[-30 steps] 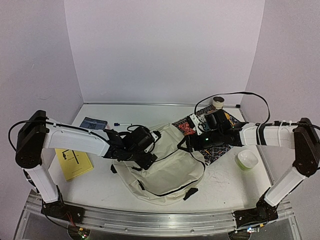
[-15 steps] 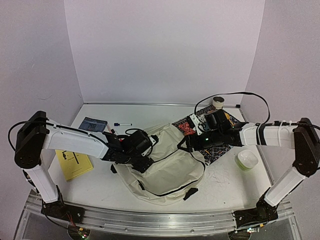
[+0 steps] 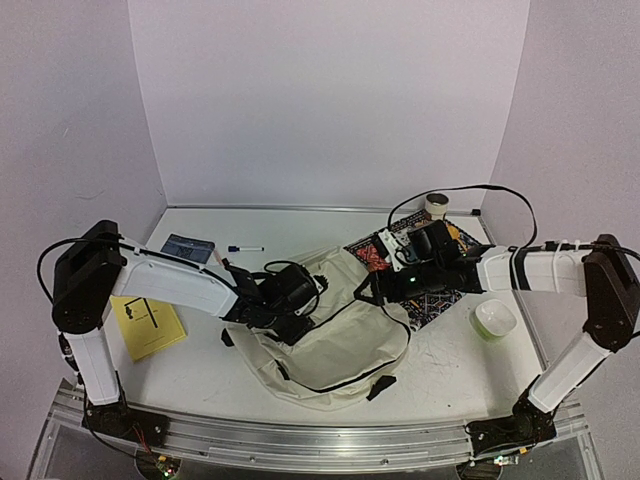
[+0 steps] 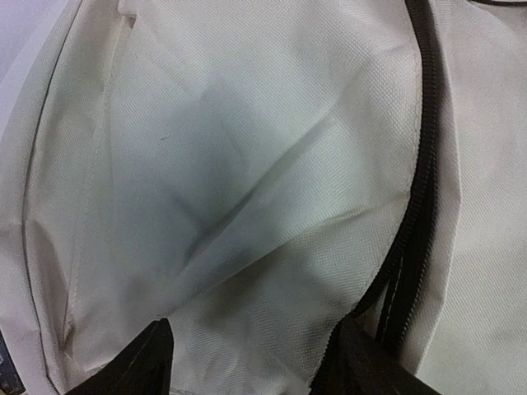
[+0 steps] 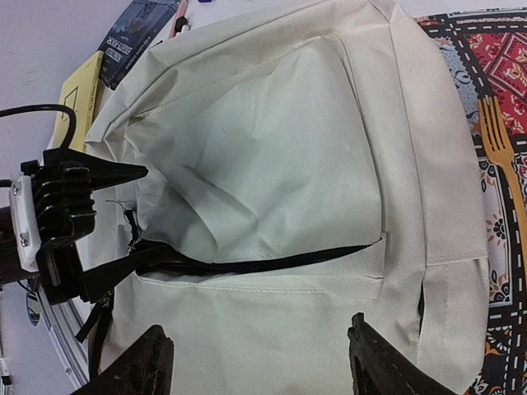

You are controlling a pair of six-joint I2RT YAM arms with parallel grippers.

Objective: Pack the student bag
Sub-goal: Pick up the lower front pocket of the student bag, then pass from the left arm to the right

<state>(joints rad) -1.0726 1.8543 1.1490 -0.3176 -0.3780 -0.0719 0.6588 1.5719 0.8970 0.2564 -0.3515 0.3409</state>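
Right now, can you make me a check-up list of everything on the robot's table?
Surface: white table, a few scuff marks.
Job's things: student bag, lying flat mid-table, its far right edge over the mat.
Clutter: yellow booklet, dark card and pen on the left; patterned mat with a fork, green bowl and small roll on the right.
Claws: left claw open at the bag's left side; right claw open above the bag.
Cables: black cable arching over the right arm.
Surroundings: plain pale walls; nothing else seen.
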